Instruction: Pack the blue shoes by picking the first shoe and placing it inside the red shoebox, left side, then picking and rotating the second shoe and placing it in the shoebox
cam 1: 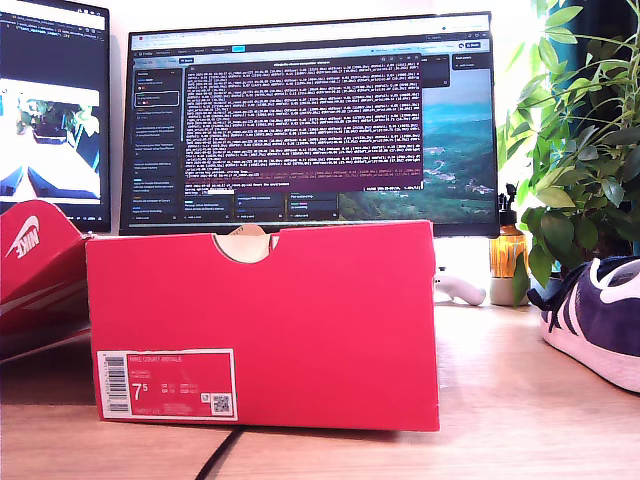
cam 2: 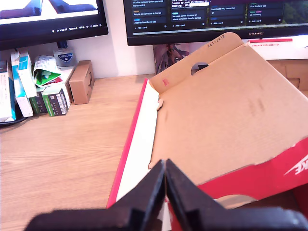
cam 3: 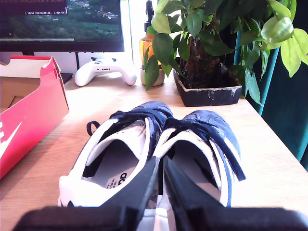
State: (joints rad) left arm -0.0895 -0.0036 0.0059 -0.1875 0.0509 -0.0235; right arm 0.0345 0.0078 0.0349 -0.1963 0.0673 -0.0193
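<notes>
The blue shoes [cam 3: 154, 144] sit side by side on the wooden worktop [cam 3: 269, 163], toes toward a potted plant [cam 3: 207, 57], with the red shoebox [cam 1: 270, 330] near them; in the exterior view one shoe [cam 1: 600, 320] peeks in at the right edge, well apart from the box. Beyond the shoes lie a white game controller [cam 3: 103, 70] and an amber bottle [cam 1: 508, 250]. The box lid [cam 2: 231, 110] lies open with its brown inside up, next to small cartons [cam 2: 43, 86] against the wall. Two monitors [cam 1: 310, 120] stand behind the box on the pale wood, and a black cable [cam 1: 215, 455] runs under the box front. My first end effector [cam 2: 165, 166] hangs over the lid's edge, jaws clenched together, holding nothing. My second end effector [cam 3: 160, 163] hovers just above the two shoes' heels, jaws pressed together and empty.
</notes>
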